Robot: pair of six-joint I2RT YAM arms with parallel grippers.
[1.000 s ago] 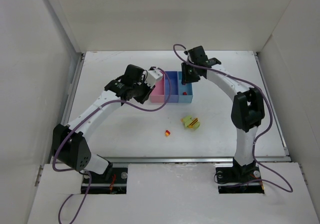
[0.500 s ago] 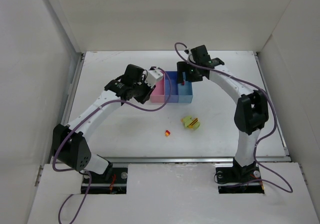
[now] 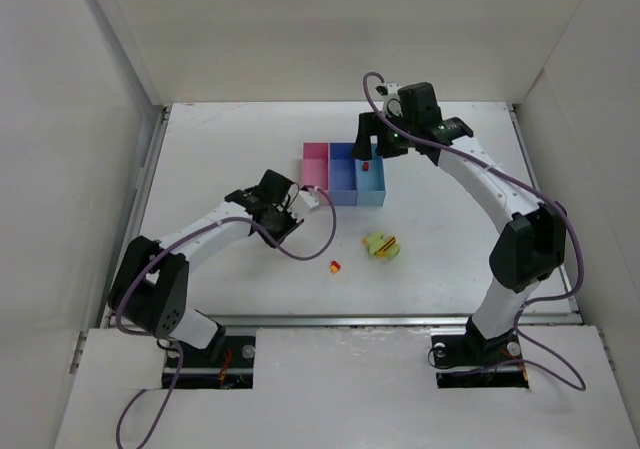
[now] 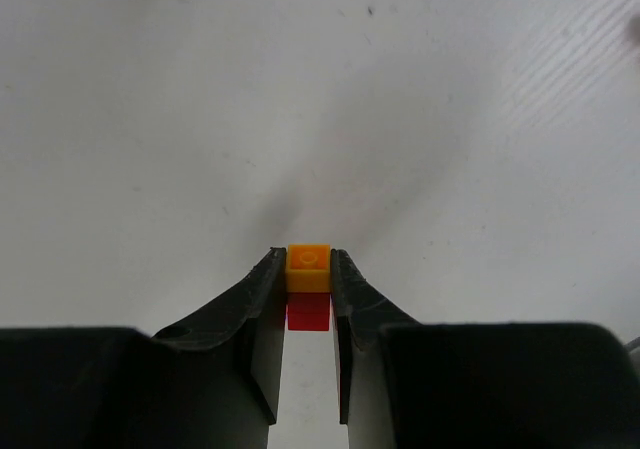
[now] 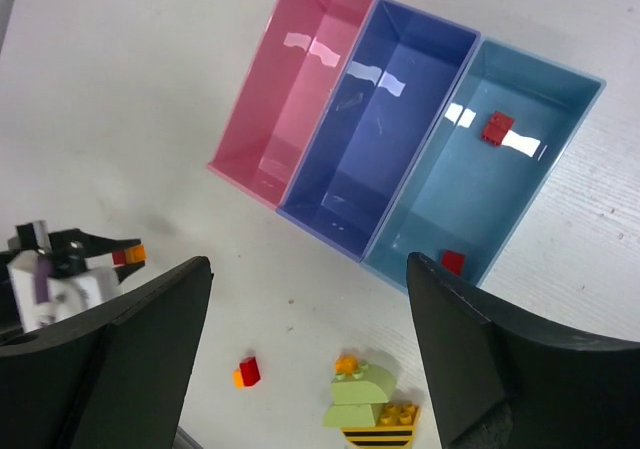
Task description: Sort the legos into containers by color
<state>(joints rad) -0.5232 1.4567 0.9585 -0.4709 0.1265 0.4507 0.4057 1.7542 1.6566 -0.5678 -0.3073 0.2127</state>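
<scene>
Left hand (image 3: 311,199) has pulled back from pink bin (image 5: 300,79) to open table (image 3: 230,149), clamped on orange-over-red lego (image 4: 308,270). Right hand (image 3: 373,140) gaping, empty, by bins (image 5: 385,119); two red bricks (image 5: 495,127) in light-blue bin (image 5: 500,199).

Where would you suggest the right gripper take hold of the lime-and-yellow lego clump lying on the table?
Probably from straight above, closing on the flat-sided yellow base of the lego clump; its lime top looks sloped and could slip.

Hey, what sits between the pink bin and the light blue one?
The medium blue bin, empty, its walls touching the pink bin and the light blue bin; clearest in the right wrist view.
</scene>
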